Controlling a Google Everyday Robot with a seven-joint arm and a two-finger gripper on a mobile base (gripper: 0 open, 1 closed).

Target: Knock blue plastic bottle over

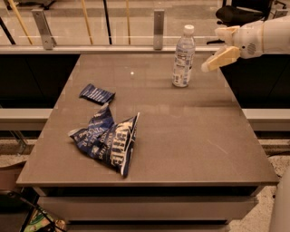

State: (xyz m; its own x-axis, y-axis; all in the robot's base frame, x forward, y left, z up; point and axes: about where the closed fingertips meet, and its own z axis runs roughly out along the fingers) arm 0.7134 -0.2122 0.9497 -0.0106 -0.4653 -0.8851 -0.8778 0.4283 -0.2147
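Blue plastic bottle (pixel 183 58) upright, cap on, at far right of desk (pixel 190 136). End effector (pixel 212 50) near its right side, apart from it, fingers spread. Snack bags (pixel 108 140) lie left.

The place looks like an office building or a lab floor, not a home. A glass railing (pixel 90 27) with metal posts (pixel 158 27) runs along the top of the frame behind a plain grey-brown tabletop (pixel 190 136). A dark office chair (pixel 240 13) stands at the upper right, and speckled hard flooring (pixel 271 221) shows at the lower right. A robot's gripper (pixel 213 50) hangs at the upper right, over the tabletop's far right edge.
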